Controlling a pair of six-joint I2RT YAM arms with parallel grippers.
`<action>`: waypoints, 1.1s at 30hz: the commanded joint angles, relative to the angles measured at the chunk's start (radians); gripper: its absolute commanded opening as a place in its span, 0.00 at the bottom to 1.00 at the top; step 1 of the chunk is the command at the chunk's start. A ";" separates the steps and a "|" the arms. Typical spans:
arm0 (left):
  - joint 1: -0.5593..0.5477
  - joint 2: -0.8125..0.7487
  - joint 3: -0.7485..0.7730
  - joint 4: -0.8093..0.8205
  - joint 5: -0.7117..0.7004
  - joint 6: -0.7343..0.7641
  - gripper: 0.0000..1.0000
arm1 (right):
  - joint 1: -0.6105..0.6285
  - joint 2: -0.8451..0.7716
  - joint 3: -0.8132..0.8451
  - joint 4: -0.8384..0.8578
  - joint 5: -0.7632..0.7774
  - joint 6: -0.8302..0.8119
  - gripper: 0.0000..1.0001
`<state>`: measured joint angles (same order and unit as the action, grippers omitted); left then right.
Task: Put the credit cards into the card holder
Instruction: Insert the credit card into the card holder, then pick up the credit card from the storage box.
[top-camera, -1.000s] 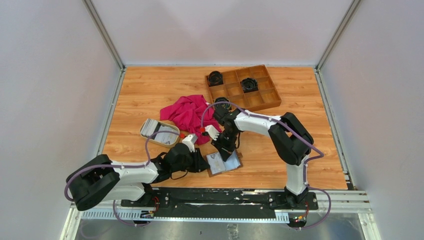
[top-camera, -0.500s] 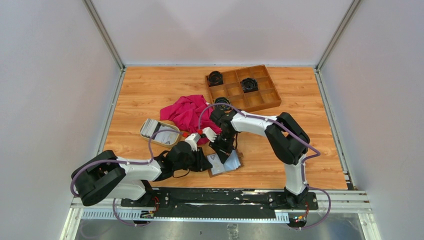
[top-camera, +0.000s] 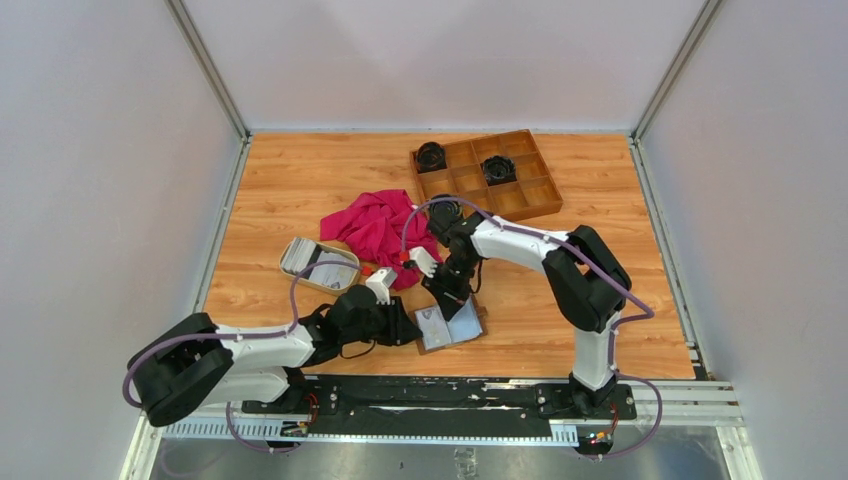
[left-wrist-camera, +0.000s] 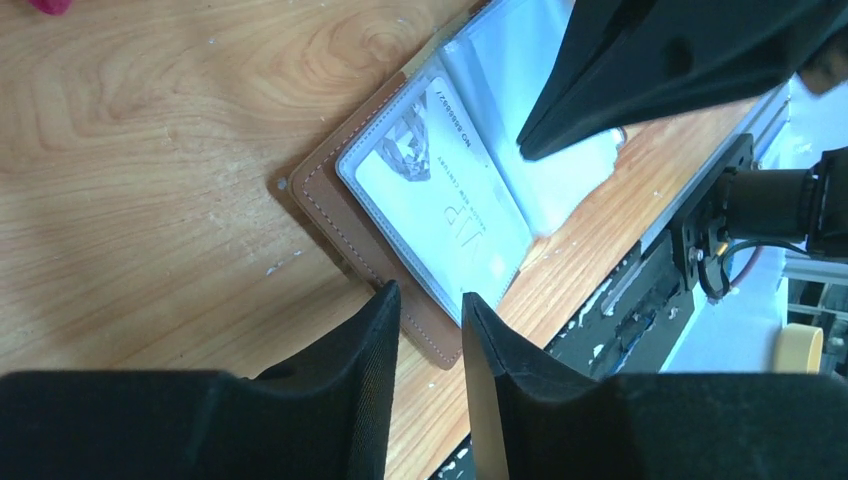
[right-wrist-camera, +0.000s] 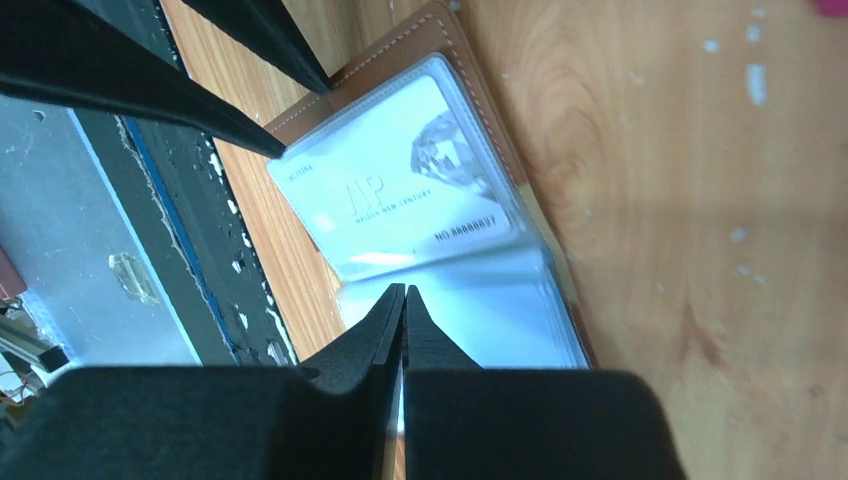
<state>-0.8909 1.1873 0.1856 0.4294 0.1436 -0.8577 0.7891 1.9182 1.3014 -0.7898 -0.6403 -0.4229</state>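
The brown leather card holder (top-camera: 455, 327) lies open on the table, its clear pockets facing up. A white card (left-wrist-camera: 440, 210) sits in its left pocket and also shows in the right wrist view (right-wrist-camera: 390, 200). My left gripper (top-camera: 408, 325) is at the holder's left edge. Its jaws (left-wrist-camera: 425, 297) stand a little apart over the leather corner (left-wrist-camera: 330, 210), gripping nothing. My right gripper (top-camera: 443, 298) is shut, its tips (right-wrist-camera: 404, 290) down on the clear pockets at the fold. I see nothing between them. The other credit cards (top-camera: 300, 255) lie stacked in the cream oval dish (top-camera: 318, 285).
A pink cloth (top-camera: 375, 225) lies bunched behind the grippers, next to the dish. A brown wooden compartment tray (top-camera: 530, 195) holding black round objects stands at the back right. The black base rail (top-camera: 430, 390) runs just below the holder.
My right gripper shifted slightly left and came back over the holder's pockets. The holder and my left gripper have stayed in about the same place.
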 joint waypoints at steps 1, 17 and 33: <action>0.014 -0.073 -0.023 -0.029 -0.007 0.033 0.35 | -0.069 -0.058 0.007 -0.065 -0.052 -0.092 0.03; 0.054 -0.329 0.102 -0.356 -0.051 0.201 0.37 | -0.257 -0.381 -0.038 -0.117 -0.193 -0.242 0.05; 0.063 -0.471 0.500 -0.902 -0.346 0.576 0.62 | -0.383 -0.665 0.094 -0.056 -0.199 -0.186 0.33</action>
<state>-0.8333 0.7181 0.5819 -0.3138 -0.1059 -0.4187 0.4160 1.2858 1.3064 -0.8543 -0.8288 -0.6258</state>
